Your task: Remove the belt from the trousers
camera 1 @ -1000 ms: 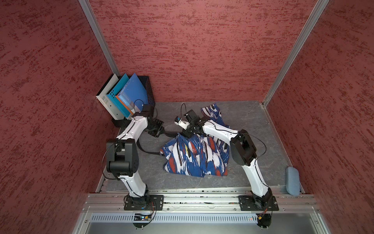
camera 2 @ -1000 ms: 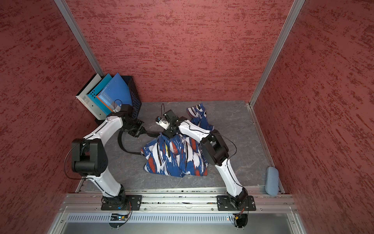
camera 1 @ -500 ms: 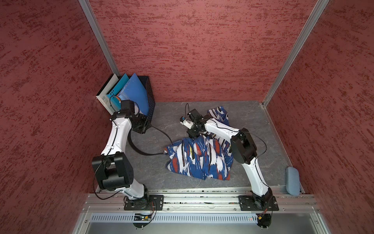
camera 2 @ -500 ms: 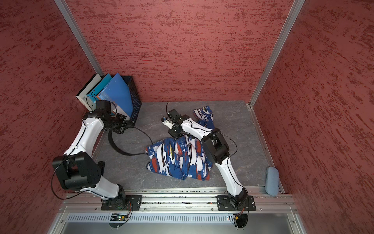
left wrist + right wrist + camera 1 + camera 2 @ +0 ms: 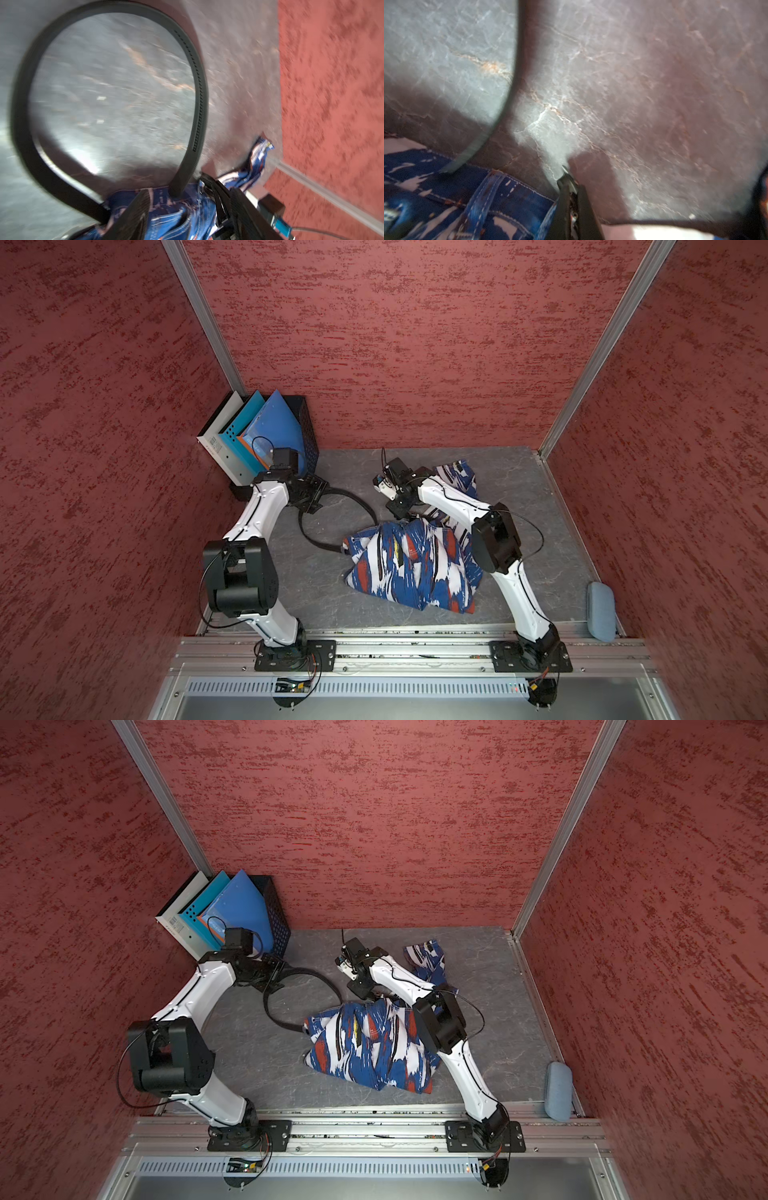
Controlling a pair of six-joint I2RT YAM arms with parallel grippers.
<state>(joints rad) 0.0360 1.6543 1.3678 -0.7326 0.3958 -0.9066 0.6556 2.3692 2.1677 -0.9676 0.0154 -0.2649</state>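
Observation:
The belt [image 5: 351, 494] [image 5: 316, 973] is a black strap lying in a wide loop on the grey table. Both runs of the loop [image 5: 200, 89] reach the crumpled blue, white and red-orange trousers [image 5: 415, 568] [image 5: 374, 1048]. My left gripper [image 5: 311, 497] [image 5: 270, 975] [image 5: 187, 191] hovers over the loop's far left bend. It is open, with nothing between its fingers. My right gripper [image 5: 399, 512] [image 5: 361, 990] [image 5: 569, 180] is at the trousers' [image 5: 446, 197] back edge, shut on a pinch of waistband cloth. The belt [image 5: 477, 143] passes just beside it.
A black crate [image 5: 307, 427] with blue and white folders [image 5: 249, 431] stands in the back left corner, close behind my left wrist. A grey-blue pouch [image 5: 600, 616] [image 5: 559, 1090] lies at the front right. Red walls close in three sides.
My left arm pulled the belt out leftward toward the crate, then let go and opened; the loop now lies on the table. The trousers slid slightly. My right gripper stayed at the waistband.

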